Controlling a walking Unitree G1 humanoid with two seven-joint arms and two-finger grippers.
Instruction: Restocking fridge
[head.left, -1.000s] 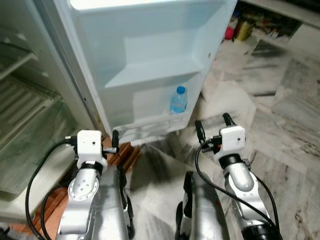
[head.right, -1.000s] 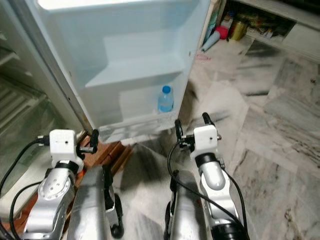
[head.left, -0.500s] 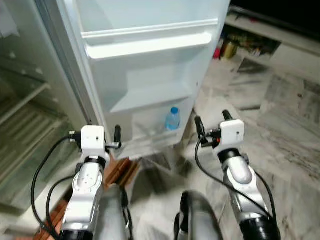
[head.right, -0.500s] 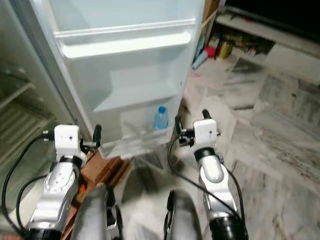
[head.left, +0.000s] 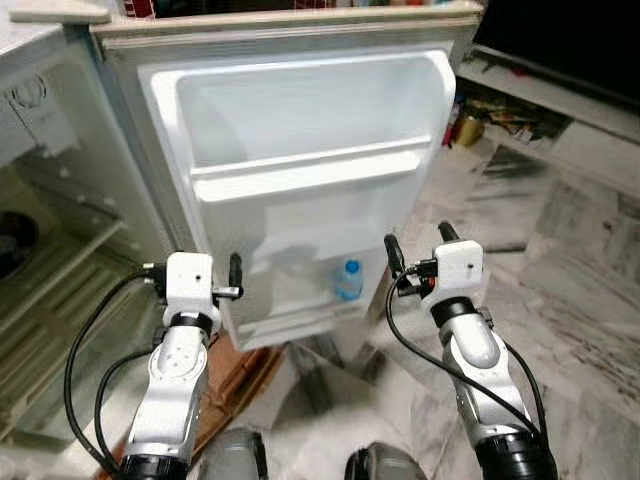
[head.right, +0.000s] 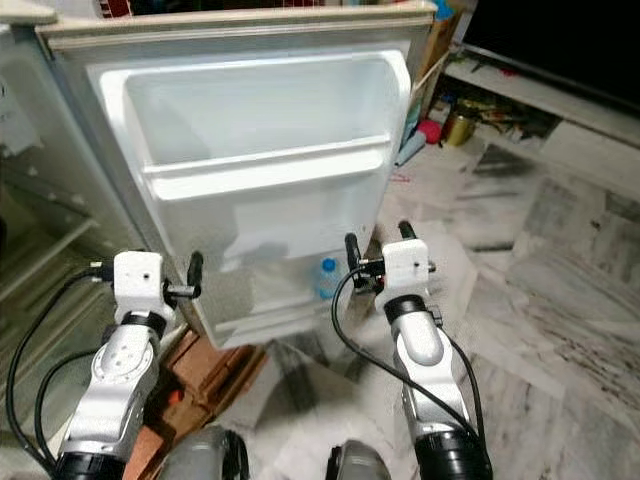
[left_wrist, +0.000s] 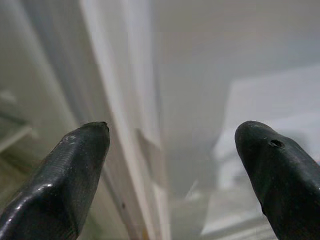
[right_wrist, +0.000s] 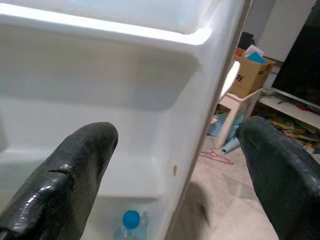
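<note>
The white fridge door (head.left: 310, 120) stands open in front of me, with an upper bin and a lower shelf moulded into it. A clear water bottle (head.left: 348, 282) with a blue cap stands upright in the lowest door shelf, also seen as the bottle (right_wrist: 131, 225) from the right wrist. My left gripper (head.left: 192, 264) is raised at the door's hinge side, open and empty. My right gripper (head.left: 418, 243) is raised near the door's free edge, just right of the bottle and a little nearer to me, also open and empty.
The fridge's inside (head.left: 50, 280) with its wire shelves lies to my left. A brown wooden base (head.left: 235, 375) sits under the fridge. A low TV stand (head.left: 530, 100) with clutter and a cardboard box (right_wrist: 247, 75) are behind the door, across the marble floor (head.left: 580, 280).
The camera has tilted upward, so the whole door up to its top edge is now in view. Both grippers keep the same open pose before the door.
</note>
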